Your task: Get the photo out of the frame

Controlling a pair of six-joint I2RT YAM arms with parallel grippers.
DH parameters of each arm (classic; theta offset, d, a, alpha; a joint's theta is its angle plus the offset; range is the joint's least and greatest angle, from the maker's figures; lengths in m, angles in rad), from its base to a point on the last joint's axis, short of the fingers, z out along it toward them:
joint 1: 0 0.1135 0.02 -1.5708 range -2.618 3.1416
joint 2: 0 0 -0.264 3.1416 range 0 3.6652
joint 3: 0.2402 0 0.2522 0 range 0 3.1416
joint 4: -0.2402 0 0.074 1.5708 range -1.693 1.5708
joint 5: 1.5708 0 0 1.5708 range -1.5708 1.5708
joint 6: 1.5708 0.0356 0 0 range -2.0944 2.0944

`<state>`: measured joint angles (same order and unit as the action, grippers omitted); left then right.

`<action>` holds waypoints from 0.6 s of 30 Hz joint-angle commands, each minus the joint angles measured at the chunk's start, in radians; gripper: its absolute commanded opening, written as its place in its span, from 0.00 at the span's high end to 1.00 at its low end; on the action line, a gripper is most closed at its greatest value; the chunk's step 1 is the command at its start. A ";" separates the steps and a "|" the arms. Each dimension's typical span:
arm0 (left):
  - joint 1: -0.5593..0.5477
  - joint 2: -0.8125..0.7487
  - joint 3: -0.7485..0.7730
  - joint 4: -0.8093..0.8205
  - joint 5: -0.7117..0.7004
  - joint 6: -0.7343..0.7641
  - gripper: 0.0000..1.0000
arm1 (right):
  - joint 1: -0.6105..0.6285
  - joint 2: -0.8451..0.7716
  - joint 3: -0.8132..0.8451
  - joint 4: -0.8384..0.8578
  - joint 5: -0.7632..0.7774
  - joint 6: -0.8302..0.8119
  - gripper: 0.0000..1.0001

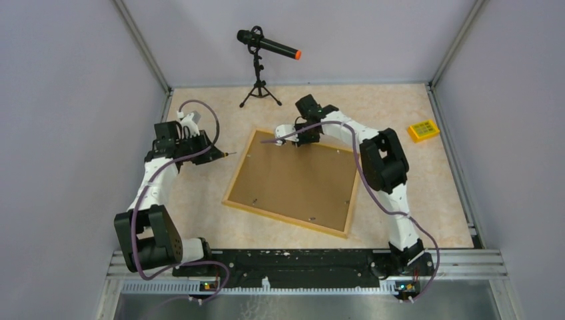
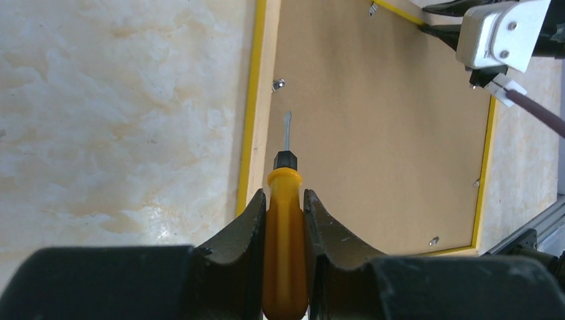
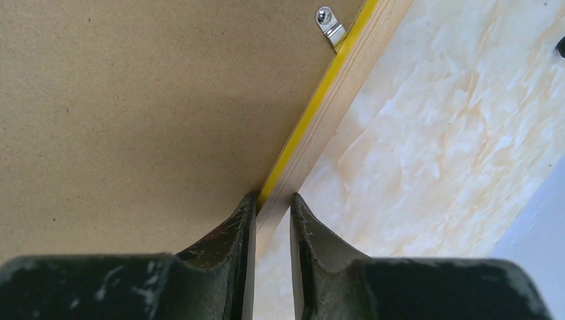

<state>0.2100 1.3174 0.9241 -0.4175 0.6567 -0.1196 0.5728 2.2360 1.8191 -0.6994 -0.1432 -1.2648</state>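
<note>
The large rectangular picture frame (image 1: 293, 180), with a yellow front border, pale wood edge and brown fibreboard back, lies face down and askew in the middle of the marbled beige surface (image 1: 413, 193). The photo, presumably under the backing board, is wholly hidden, and none of its print shows. I judge the frame light, flat and stiff. The wood rim looks rigid enough to pinch, while the thin fibreboard is likely to flex or scuff. Any glazing beneath it, which cannot be seen, would be fragile. The rim seems the soundest place to take hold, and the right jaws are there, clenched across the far edge with one finger on the board side and one outside. The left jaws are grasping an orange-handled flat-blade screwdriver (image 2: 285, 220). Its tip is poised in the air just outside the frame, short of a small metal clip (image 2: 278, 84) by the frame's left edge, apparently not touching it. How high the blade rides above the surface cannot be told. From overhead the clips are mere specks, so which of them pin the backing is unclear. The right wrist view shows another clip (image 3: 331, 27) near the rim, and its set is equally hard to read.
</note>
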 commanded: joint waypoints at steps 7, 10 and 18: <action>-0.007 0.022 0.049 -0.064 0.001 0.157 1.00 | -0.062 0.037 0.424 -0.110 -0.074 0.396 0.53; -0.007 0.038 0.068 -0.057 0.000 0.169 1.00 | -0.122 -0.038 0.367 -0.208 -0.119 0.639 0.48; -0.009 0.052 0.061 -0.005 -0.001 0.139 1.00 | -0.394 -0.392 -0.302 -0.087 -0.225 1.090 0.39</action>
<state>0.2047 1.3666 0.9539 -0.4698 0.6556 0.0074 0.2829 1.9770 1.7451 -0.7963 -0.3080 -0.4522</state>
